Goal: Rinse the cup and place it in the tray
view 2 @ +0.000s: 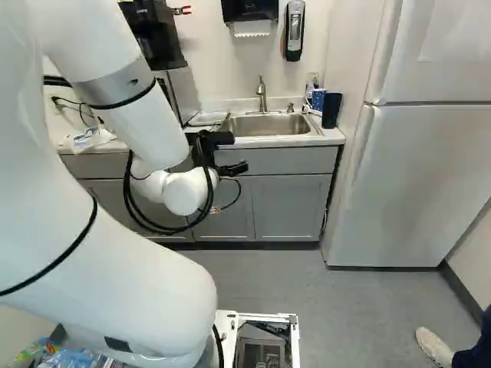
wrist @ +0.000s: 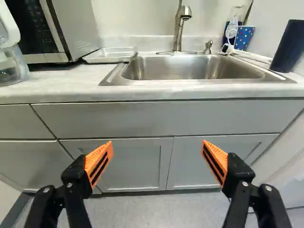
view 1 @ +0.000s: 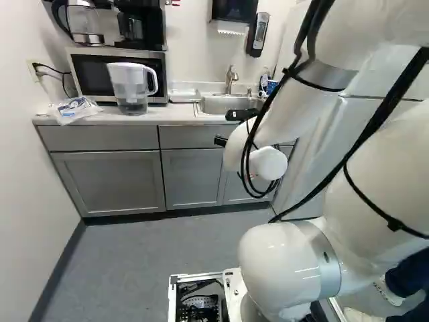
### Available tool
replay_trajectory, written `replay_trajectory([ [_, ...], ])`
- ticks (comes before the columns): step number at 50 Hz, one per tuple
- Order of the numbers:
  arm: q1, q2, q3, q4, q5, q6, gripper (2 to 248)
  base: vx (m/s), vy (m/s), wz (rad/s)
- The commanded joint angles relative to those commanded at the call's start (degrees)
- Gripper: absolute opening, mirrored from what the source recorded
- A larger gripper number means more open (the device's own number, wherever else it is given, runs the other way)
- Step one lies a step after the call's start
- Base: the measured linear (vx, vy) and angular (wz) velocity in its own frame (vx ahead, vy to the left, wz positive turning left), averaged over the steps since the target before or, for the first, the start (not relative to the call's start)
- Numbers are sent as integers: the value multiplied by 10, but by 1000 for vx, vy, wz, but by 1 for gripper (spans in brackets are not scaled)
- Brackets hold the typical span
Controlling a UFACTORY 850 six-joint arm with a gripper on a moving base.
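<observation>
The dark blue cup [view 2: 331,111] stands upright on the countertop [wrist: 61,85], between the sink [wrist: 185,67] and the refrigerator [view 2: 414,180], and we see a blue patterned cup [wrist: 244,38] near it. We cannot tell which of the two is to be rinsed. Our gripper [view 2: 239,152] is released, its fingers spread wide with nothing between them, ahead of the cabinets [wrist: 130,161]. We see the white tray [wrist: 110,55] on the countertop, at the sink's other end, near the microwave [view 1: 120,75].
</observation>
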Motion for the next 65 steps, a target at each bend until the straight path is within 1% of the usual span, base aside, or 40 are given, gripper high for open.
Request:
replay_trajectory([
  [31,0,-14,-58,0,0,0,247,0,0,0],
  [65,0,-8,-99,0,0,0,247,0,0,0],
])
